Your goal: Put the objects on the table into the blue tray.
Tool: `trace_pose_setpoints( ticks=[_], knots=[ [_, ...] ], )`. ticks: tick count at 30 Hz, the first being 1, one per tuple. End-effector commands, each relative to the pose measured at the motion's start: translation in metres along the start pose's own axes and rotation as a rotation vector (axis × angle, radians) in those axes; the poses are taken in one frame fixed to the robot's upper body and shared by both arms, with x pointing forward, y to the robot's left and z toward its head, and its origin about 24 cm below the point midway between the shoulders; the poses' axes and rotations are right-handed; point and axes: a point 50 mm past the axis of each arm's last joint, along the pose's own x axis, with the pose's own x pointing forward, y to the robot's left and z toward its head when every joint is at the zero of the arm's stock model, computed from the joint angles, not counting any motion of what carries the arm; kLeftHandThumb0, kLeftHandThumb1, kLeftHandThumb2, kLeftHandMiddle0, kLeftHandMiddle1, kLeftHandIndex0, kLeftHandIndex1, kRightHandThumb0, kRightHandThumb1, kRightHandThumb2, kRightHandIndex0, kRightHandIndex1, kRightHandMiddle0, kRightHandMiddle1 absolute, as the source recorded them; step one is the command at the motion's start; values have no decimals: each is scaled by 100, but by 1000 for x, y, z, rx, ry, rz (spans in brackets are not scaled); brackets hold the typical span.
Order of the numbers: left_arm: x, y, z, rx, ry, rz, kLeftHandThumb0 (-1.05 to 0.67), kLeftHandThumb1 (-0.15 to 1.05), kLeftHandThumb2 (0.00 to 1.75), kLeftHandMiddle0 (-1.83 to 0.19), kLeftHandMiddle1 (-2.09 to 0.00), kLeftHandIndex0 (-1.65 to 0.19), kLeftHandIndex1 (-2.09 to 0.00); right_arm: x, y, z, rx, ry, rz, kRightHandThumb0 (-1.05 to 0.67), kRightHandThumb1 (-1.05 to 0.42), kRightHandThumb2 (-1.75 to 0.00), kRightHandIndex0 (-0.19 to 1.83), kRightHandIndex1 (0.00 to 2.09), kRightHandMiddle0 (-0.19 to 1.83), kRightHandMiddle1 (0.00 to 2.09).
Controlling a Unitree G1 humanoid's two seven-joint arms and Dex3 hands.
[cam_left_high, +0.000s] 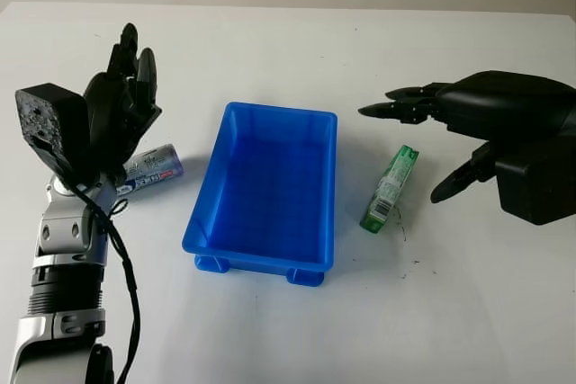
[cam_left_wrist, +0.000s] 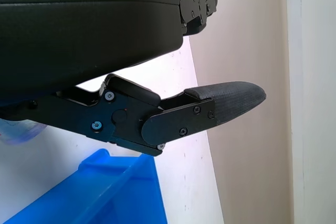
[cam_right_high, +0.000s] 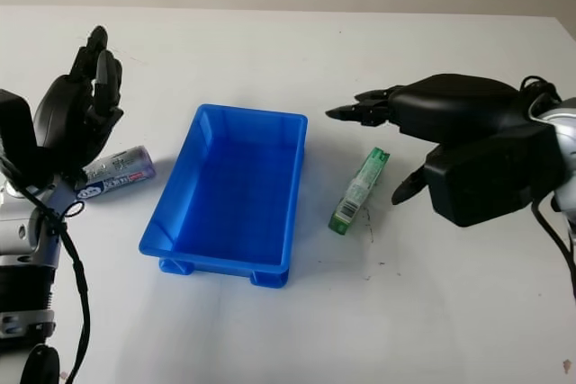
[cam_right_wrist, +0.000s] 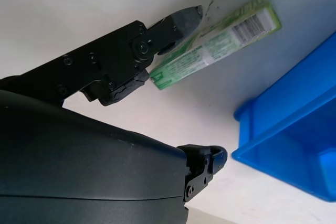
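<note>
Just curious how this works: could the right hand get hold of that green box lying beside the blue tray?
Probably yes: the open right hand hovers just beside the green rectangular box, nothing lies between them.

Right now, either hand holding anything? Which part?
Nothing held. Right hand open over the green box; left hand open above the tube.
</note>
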Motion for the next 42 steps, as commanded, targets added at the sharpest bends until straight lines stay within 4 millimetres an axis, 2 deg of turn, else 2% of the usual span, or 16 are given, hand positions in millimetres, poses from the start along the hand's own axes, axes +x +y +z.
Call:
trace_pose_setpoints(
  ticks=[1,9,15,25,26,27,28,30,33,35,38,39,40,42],
  knots=[
    [3,2,7,19,-23,-4,-82,105,70,19,-3,19,-2,2,7,2,-3,-27,15,-34,-75,-6,26,13,34,9],
    [2,1,6,14,-17,-5,-82,105,70,19,-2,19,-2,8,25,6,-37,-52,52,-35,-80,-7,34,13,37,7],
    [2,2,6,15,-18,1,-82,105,70,19,-4,18,-3,16,42,2,-31,-87,50,-38,-85,-7,39,14,40,8],
    [2,3,6,25,-12,3,-82,105,71,18,-5,18,-4,21,66,-7,-76,-154,-65,-25,-86,-6,54,21,55,16],
    [2,3,6,23,-11,4,-82,105,70,18,-5,18,-4,22,67,-8,-94,-160,-73,-23,-90,-6,56,26,54,25],
    [1,3,6,25,-11,3,-82,105,70,18,-5,18,-4,23,69,-8,-113,-164,-77,-20,-94,-6,51,46,39,62],
    [1,3,6,26,-11,3,-82,105,70,18,-5,18,-4,24,70,-9,-134,-169,-85,-19,-96,-6,42,68,28,87],
    [1,3,6,26,-12,-2,-82,105,70,19,-5,19,-4,25,73,-11,-174,-169,-102,-18,-99,-5,24,120,18,123],
    [1,4,7,30,-14,-2,-82,105,71,18,-5,19,-4,28,77,-13,-228,-174,-122,-18,-96,-5,8,175,11,159],
    [0,5,7,32,-16,0,-82,105,71,17,-6,18,-5,29,80,-15,-266,-169,-130,-19,-94,-5,6,188,9,171],
    [0,6,6,25,-14,4,-82,105,69,17,-6,18,-5,31,84,-19,-307,-169,-153,-24,-93,-5,15,181,13,170],
    [0,6,7,27,-17,6,-82,105,69,17,-6,18,-5,32,85,-20,-318,-165,-153,-27,-93,-5,19,185,16,174],
    [0,6,7,28,-19,6,-82,105,69,16,-6,17,-5,33,86,-22,-325,-161,-154,-32,-93,-5,23,199,16,191],
    [-1,6,7,29,-20,7,-82,105,68,15,-6,17,-5,33,86,-24,-351,-146,-150,-41,-97,-7,47,207,26,205]
  ],
)
